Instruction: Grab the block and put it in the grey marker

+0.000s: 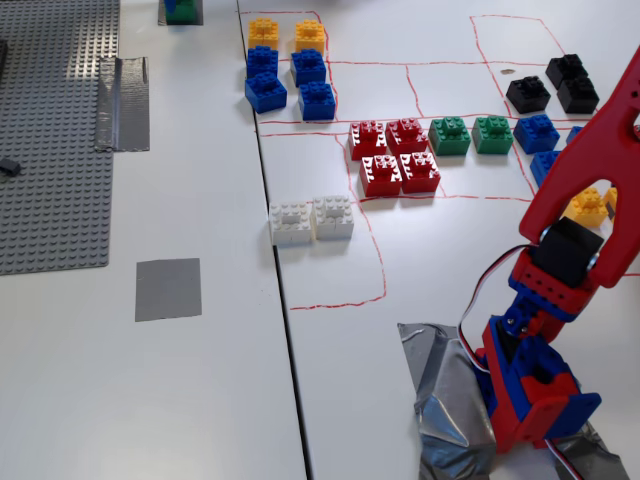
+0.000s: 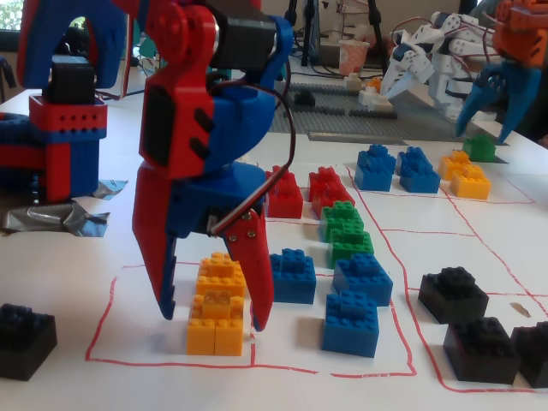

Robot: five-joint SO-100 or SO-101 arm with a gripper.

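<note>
Two yellow blocks lie one behind the other in a red-outlined square: the near block (image 2: 216, 325) and the far block (image 2: 221, 272). My red and blue gripper (image 2: 213, 318) hangs open over them, one finger (image 2: 163, 282) left of the blocks and the other finger (image 2: 257, 291) right of them, tips low beside the near block. In the other fixed view only a bit of a yellow block (image 1: 586, 207) shows behind my arm (image 1: 580, 180), and the gripper is cut off by the right edge. The grey marker (image 1: 168, 289) is a grey square on the table's left half.
Blue blocks (image 2: 352, 321) stand right of the yellow ones; a black block (image 2: 26, 338) sits at the left. Red (image 1: 394, 157), green (image 1: 470, 134), white (image 1: 311, 220) and black (image 1: 548, 88) blocks fill other outlined squares. A grey baseplate (image 1: 50, 130) lies far left. Another arm (image 2: 505, 60) stands behind.
</note>
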